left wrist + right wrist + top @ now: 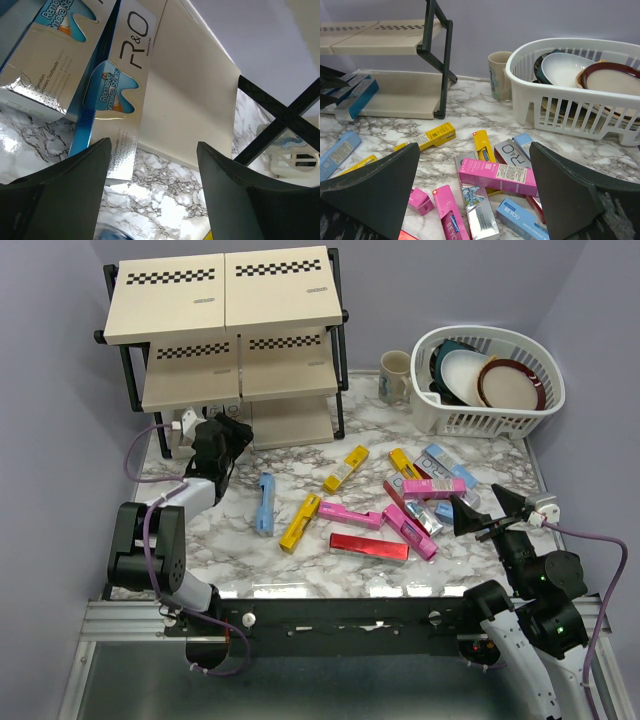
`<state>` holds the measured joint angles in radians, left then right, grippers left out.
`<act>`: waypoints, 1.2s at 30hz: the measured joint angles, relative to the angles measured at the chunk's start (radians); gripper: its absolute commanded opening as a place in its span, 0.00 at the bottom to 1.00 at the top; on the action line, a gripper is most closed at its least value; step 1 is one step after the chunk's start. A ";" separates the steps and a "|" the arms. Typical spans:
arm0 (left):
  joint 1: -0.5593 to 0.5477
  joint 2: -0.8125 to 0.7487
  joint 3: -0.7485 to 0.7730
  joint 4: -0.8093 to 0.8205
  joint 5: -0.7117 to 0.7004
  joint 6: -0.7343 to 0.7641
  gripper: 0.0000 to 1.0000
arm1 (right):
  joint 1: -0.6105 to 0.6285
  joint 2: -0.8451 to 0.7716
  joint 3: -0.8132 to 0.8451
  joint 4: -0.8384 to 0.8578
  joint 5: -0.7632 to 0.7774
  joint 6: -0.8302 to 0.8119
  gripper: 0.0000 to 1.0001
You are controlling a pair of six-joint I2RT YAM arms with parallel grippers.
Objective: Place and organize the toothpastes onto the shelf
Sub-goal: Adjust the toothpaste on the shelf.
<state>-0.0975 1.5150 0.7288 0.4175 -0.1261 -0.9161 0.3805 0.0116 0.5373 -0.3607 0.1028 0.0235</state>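
The right gripper (488,510) is held spread wide and empty at the near right of the marble-patterned desk (230,555). It is poised over the scattered slim glossy toothpaste cartons (433,486), presumably so that one can be chosen. Farther back, the left gripper (153,150) is seen parted with nothing between its jaws. Just beyond it, two silver-and-blue cartons (117,95) are laid at an angle on the lowest beige board of the black-framed three-tier shelf (225,290), seemingly to begin a row.
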 measured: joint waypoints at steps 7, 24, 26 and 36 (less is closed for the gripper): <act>-0.012 -0.146 -0.060 -0.047 -0.018 0.004 0.82 | 0.000 0.000 0.000 0.000 0.000 0.000 1.00; -0.166 -0.099 -0.149 -0.063 -0.129 0.045 0.82 | 0.000 0.000 0.000 0.000 0.000 0.000 1.00; -0.167 -0.066 -0.140 -0.055 -0.140 0.059 0.82 | 0.000 0.000 0.000 0.000 0.000 0.000 1.00; -0.158 0.044 -0.035 -0.040 -0.211 0.107 0.81 | 0.003 0.000 0.000 0.000 0.000 0.000 1.00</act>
<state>-0.2550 1.5593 0.6933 0.3779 -0.3367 -0.8093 0.3832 0.0116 0.5373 -0.3607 0.1028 0.0235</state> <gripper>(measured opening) 0.817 0.998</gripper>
